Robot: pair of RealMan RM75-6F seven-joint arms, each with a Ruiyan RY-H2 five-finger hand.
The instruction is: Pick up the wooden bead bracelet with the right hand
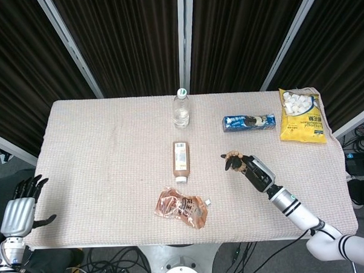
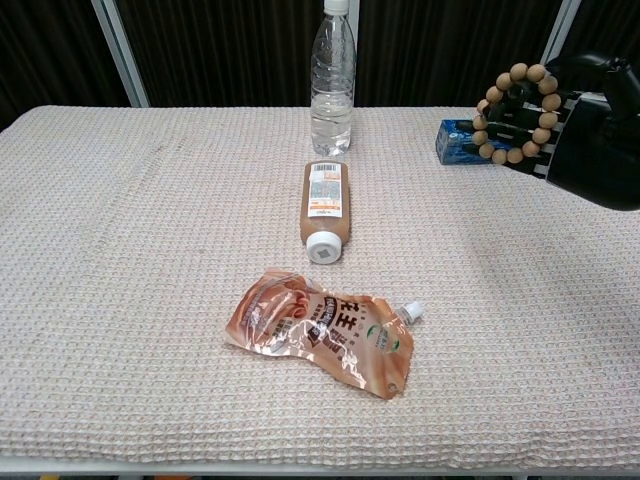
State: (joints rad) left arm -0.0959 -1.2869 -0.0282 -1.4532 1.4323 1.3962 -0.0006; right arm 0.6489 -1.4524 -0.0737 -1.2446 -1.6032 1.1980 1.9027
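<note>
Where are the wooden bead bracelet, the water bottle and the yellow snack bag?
wooden bead bracelet (image 2: 519, 100): chest view, on a bead of the ring's lower side, held up by the right robot hand (image 2: 592, 160).
water bottle (image 2: 332, 85): chest view, on its clear body.
yellow snack bag (image 1: 302, 116): head view, on its printed front.

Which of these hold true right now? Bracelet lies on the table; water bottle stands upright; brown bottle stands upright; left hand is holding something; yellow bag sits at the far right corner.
1. The wooden bead bracelet lies on the table. False: the right hand holds it up.
2. The water bottle stands upright. True.
3. The brown bottle stands upright. False: it lies flat.
4. The left hand holds something. False: it is empty.
5. The yellow bag sits at the far right corner. True.
</note>
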